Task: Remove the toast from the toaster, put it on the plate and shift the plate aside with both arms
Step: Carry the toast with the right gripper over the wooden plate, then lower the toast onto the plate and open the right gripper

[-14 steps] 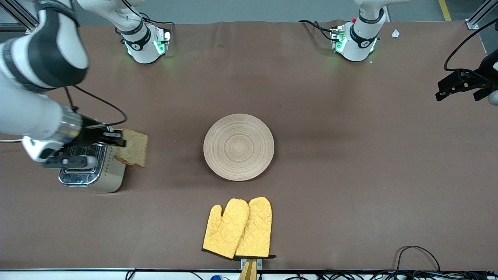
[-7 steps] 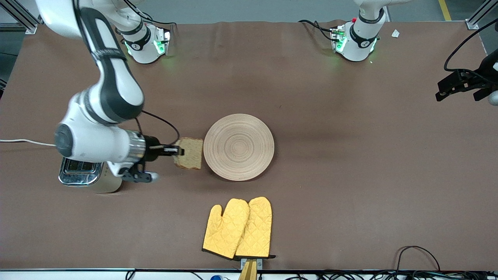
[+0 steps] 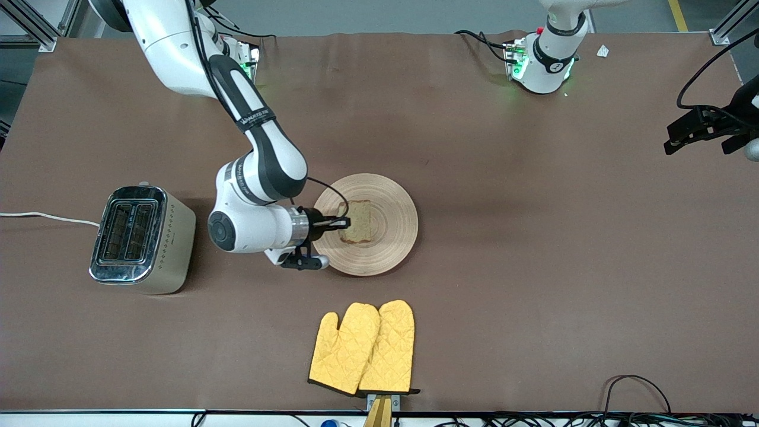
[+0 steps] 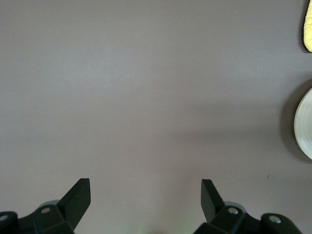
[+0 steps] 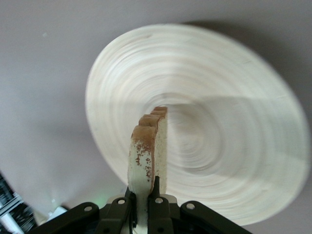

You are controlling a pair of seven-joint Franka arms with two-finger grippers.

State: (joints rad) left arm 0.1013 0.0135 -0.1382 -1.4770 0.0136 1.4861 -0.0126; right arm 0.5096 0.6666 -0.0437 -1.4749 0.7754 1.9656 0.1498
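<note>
Placing step: right gripper [image 3: 347,223], fingers clamped on the toast [image 3: 357,221], holds it over the plate [image 3: 391,249], centre toward nine o'clock; next it must lower and release; left gripper [image 4: 145,202] waits over bare tabletop [image 4: 146,97], fingers apart

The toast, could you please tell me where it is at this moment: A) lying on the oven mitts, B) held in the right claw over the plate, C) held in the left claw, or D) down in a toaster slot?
B: the right claw pinches the toast by one edge above the plate.

Showing white jointed arms [image 3: 261,172] with black bands, black cables, green-lit bases [image 3: 536,65], black screw-studded fingers [image 4: 78,197].
</note>
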